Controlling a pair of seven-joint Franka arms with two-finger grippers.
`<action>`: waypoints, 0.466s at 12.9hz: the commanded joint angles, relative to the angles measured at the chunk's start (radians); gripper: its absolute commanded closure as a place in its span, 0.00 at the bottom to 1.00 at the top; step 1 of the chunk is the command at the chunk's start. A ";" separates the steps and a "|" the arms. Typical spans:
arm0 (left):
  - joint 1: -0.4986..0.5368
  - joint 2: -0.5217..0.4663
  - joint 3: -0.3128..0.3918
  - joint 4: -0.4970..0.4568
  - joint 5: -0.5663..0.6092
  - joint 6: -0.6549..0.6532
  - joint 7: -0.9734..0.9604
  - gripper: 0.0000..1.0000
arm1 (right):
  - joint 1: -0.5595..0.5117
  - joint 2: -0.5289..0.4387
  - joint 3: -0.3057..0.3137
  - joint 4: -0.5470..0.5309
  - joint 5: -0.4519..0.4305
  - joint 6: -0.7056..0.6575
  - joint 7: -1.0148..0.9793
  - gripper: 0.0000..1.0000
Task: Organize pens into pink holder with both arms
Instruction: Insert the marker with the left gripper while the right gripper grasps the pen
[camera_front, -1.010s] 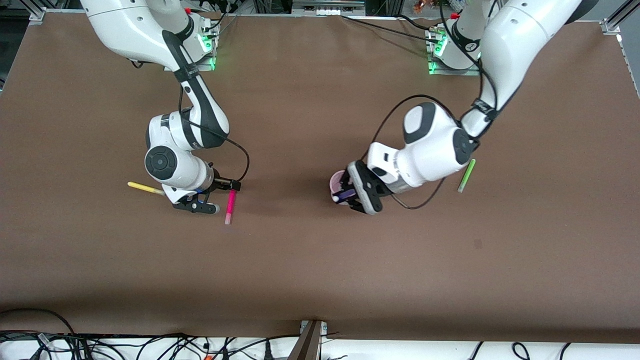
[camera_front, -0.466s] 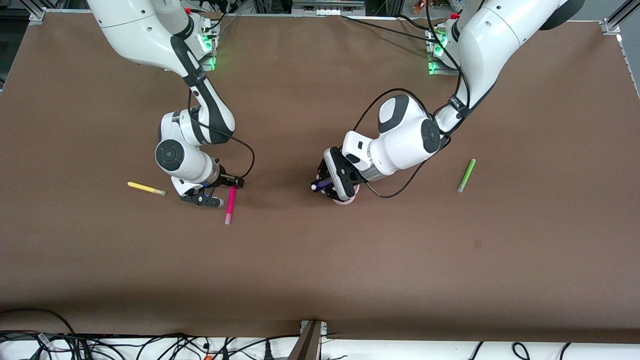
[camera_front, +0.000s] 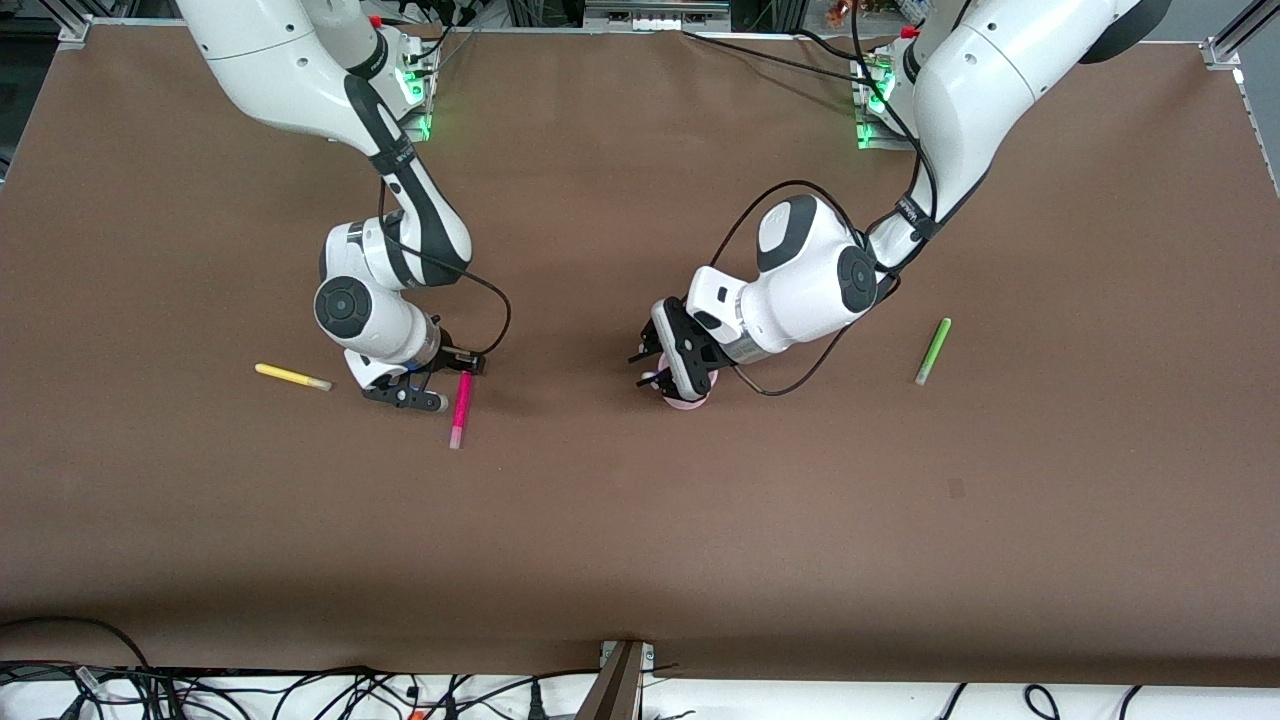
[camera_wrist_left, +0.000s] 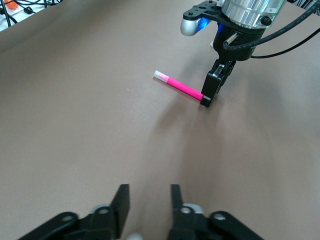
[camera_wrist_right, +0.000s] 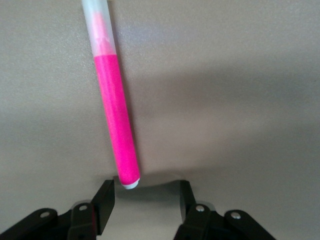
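The magenta pen (camera_front: 460, 408) lies flat on the table. My right gripper (camera_front: 464, 372) is down at the end of that pen nearest the robot bases. In the right wrist view the magenta pen (camera_wrist_right: 116, 120) ends between the fingers of my right gripper (camera_wrist_right: 145, 188), which is open. My left gripper (camera_front: 646, 368) hangs over the pink holder (camera_front: 690, 402) and hides most of it. In the left wrist view my left gripper (camera_wrist_left: 148, 189) is open with nothing gripped. A pale rounded pen tip (camera_wrist_left: 134, 237) shows just below the jaws. The right arm's finger is at the end of the magenta pen (camera_wrist_left: 181, 88).
A yellow pen (camera_front: 292, 377) lies beside the right gripper, toward the right arm's end of the table. A light green pen (camera_front: 932, 351) lies toward the left arm's end. Cables run along the table edge nearest the front camera.
The left gripper carried the dark pen across over the pink holder and then opened. The right gripper settled at the magenta pen's end and its jaws narrowed.
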 joint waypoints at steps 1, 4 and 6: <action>0.011 -0.025 -0.005 -0.013 -0.015 0.000 0.012 0.00 | 0.001 -0.008 0.002 0.002 0.023 0.008 0.001 0.37; 0.026 -0.089 0.001 -0.011 -0.016 -0.115 -0.103 0.00 | 0.001 0.002 0.002 0.019 0.032 0.010 0.001 0.37; 0.066 -0.168 0.002 -0.010 -0.016 -0.283 -0.184 0.00 | 0.001 0.009 0.002 0.025 0.040 0.010 0.001 0.37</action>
